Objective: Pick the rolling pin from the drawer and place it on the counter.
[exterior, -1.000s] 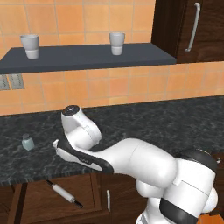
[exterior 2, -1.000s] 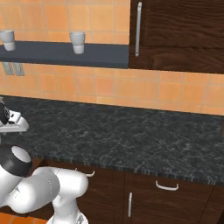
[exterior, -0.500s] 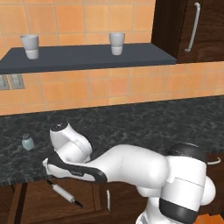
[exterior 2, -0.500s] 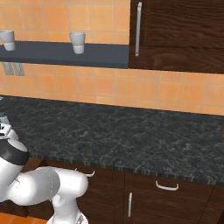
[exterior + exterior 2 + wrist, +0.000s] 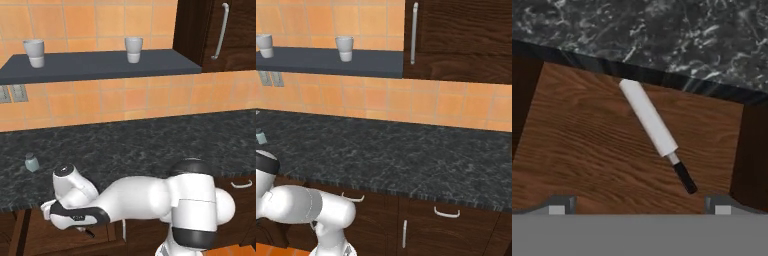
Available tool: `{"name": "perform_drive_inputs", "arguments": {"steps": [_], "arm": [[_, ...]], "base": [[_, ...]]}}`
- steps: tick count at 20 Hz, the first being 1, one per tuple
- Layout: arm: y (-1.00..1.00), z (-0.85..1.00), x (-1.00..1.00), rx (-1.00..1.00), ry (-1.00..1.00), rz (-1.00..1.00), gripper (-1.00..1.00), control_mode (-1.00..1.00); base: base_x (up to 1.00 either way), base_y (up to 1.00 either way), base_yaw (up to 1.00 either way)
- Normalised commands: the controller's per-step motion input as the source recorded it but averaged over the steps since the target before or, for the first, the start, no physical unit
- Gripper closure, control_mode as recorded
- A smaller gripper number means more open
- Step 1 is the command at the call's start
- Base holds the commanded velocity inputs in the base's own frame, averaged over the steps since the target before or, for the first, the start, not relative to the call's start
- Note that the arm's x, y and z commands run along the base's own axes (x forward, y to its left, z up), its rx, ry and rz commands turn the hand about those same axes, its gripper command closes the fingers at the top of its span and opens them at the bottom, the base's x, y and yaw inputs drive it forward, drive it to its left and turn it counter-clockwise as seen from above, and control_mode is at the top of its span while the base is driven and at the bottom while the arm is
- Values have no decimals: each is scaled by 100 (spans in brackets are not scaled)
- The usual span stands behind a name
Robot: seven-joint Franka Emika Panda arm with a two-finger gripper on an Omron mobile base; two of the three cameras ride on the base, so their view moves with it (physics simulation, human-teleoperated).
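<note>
The rolling pin (image 5: 648,118) lies slantwise on the wooden floor of the open drawer (image 5: 577,150). Its white body points up toward the counter (image 5: 662,30), and one dark handle (image 5: 685,178) points down to the right. My gripper (image 5: 639,209) hangs above it, open, with the pin's handle end between the two fingertips (image 5: 559,207) and nothing held. In the left base view my hand (image 5: 75,217) is down below the counter (image 5: 150,145) edge, over the open drawer (image 5: 35,235). A dark tip of the pin (image 5: 89,233) peeks out under the hand.
A small pale-green shaker (image 5: 32,162) stands on the counter at the left. Above it a grey wall shelf (image 5: 100,65) carries two cups. Closed drawers with silver handles (image 5: 446,214) run under the counter (image 5: 406,155) to the right. Dark drawer walls (image 5: 752,155) flank the pin.
The arm has swung down from above the counter to below its front edge, over the open drawer. The jaws have stayed open.
</note>
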Motion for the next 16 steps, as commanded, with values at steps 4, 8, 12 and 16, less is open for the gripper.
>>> {"name": "perform_drive_inputs", "arguments": {"steps": [4, 8, 12, 16], "arm": [[7, -86, -6, 12, -1, 0, -100, -100], [27, -47, -39, 1, 0, 0, -100, -100], [32, -34, -40, 0, 0, 0, -100, -100], [24, -23, -37, 0, 4, 0, -100, -100]], "base": [[0, 0, 0], [0, 0, 0], [0, 0, 0], [0, 0, 0]]}}
